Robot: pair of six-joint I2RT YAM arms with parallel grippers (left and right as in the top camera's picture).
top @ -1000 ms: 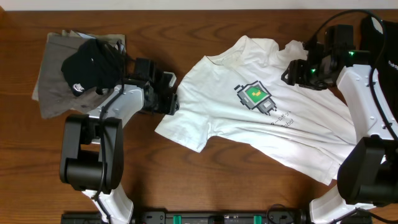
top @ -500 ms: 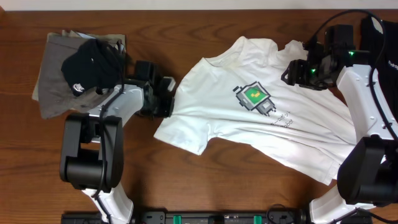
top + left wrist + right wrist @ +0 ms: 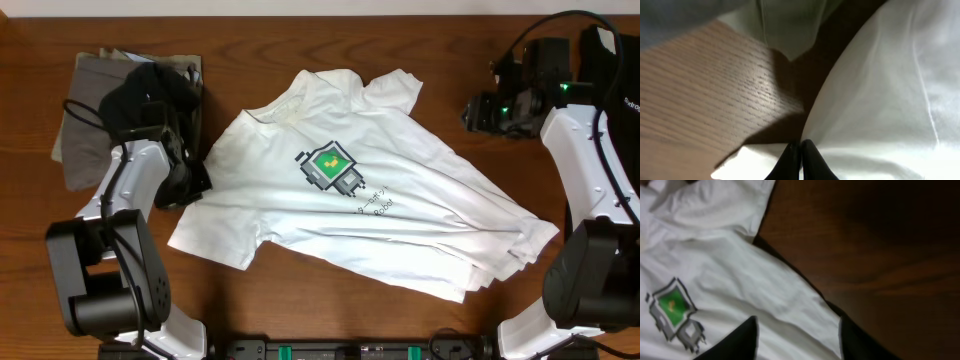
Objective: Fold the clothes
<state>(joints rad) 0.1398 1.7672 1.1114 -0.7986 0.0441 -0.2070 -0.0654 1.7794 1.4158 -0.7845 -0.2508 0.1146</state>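
Shirt (image 3: 380, 230), white, lies print (image 3: 335, 168) up across the middle of the table (image 3: 300, 315). Its collar points to the far side and its body runs to the near right, where the hem (image 3: 500, 255) is bunched in ridges. At the far left, just beside the shirt's left edge, sit a grey garment (image 3: 85, 130) and a black garment (image 3: 150, 95) heaped on it.

The step in hand looks like spreading the shirt flat before any fold. To do it well, the pull should stay low and along the table, so the cloth slides rather than lifts. It should stop short of the heap, so the shirt does not ride onto the other garments. The bunched hem needs an opposing tug from the right side, since one grip alone will only drag the wrinkles along.

The left gripper (image 3: 190, 183) is at the shirt's left edge by the sleeve. In its wrist view the fingertips (image 3: 790, 156) are pressed together with white cloth at their tips, so it appears clamped on that edge.

The right gripper (image 3: 478, 108) hangs at the far right over bare wood, apart from the shirt. Its fingers (image 3: 742, 342) stand apart and hold nothing.
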